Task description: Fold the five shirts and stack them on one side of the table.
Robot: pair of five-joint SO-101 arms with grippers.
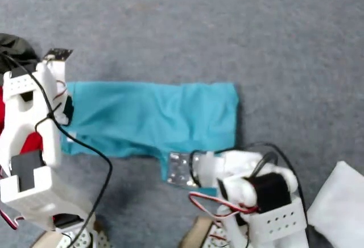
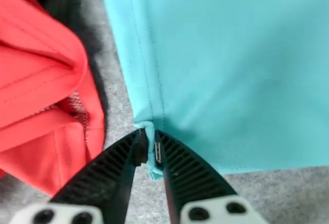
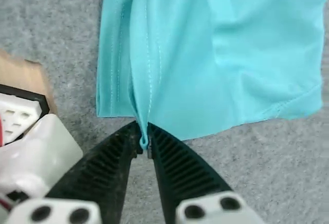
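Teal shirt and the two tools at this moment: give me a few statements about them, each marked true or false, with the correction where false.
1. The left tool is shut on the hem of the teal shirt. True.
2. The right tool hangs open, holding nothing. False: it is shut on a fold at the teal shirt's edge.
3. A red shirt lies right beside the teal shirt, near the left tool. True.
4. The teal shirt is bunched up in a ball. False: it lies spread out flat in a long strip on the grey table.
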